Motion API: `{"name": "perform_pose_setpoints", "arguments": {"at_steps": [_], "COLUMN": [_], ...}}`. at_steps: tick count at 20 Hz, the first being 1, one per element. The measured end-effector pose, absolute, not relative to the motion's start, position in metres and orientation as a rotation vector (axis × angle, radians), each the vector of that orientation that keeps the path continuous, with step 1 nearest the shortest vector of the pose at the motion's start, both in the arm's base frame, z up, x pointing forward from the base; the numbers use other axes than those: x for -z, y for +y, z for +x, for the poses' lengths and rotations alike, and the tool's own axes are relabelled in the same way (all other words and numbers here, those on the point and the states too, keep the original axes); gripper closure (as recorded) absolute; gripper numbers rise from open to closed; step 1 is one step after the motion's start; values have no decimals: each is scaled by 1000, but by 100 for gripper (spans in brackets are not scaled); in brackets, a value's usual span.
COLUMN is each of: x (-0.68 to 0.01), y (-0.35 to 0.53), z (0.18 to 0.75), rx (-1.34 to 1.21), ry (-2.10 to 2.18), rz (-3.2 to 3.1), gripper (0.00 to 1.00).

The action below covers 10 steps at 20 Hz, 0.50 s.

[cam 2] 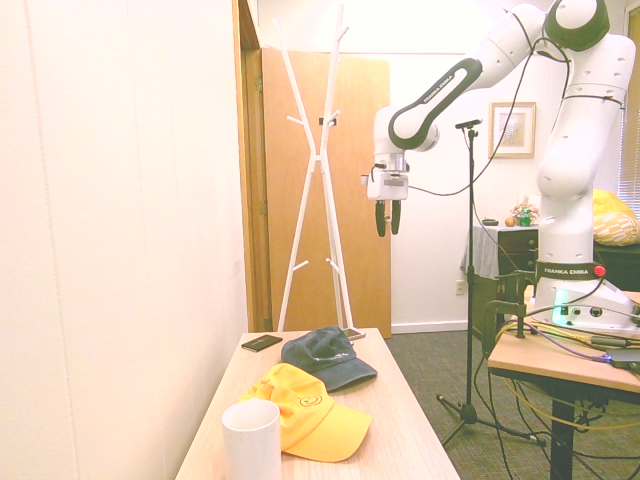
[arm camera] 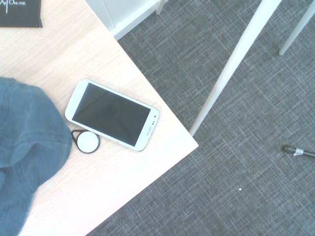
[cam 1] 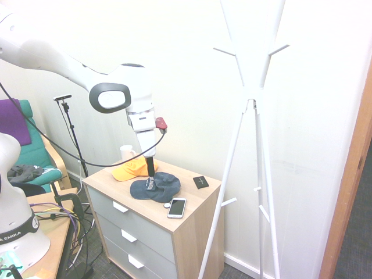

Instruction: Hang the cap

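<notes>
The white coat stand (cam 1: pixel 251 104) rises past the dresser's (cam 1: pixel 192 232) far corner, its pegs free for hanging. The end effector (cam 2: pixel 387 219) hangs high, fingers apart and empty, pointing down. The cap (cam 1: pixel 154 187) lies mid-top beside the yellow cap (cam 1: pixel 131 169), near the phone (arm camera: pixel 112 114) at the front corner.

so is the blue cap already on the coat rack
No, the blue cap lies on the dresser top beside the yellow cap, and the coat rack pegs are bare.
</notes>
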<state>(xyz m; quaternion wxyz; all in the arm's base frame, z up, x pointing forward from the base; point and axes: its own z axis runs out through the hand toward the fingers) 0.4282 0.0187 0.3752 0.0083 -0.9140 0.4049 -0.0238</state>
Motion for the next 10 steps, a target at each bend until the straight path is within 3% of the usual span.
{"name": "perform_pose_setpoints", "arguments": {"at_steps": [5,10], "x": [-370,-331], "y": [29,112], "z": [428,430], "rx": [61,76], "ry": [1239,1095], "rz": [-2879,-2931], "gripper": [0,0]}}
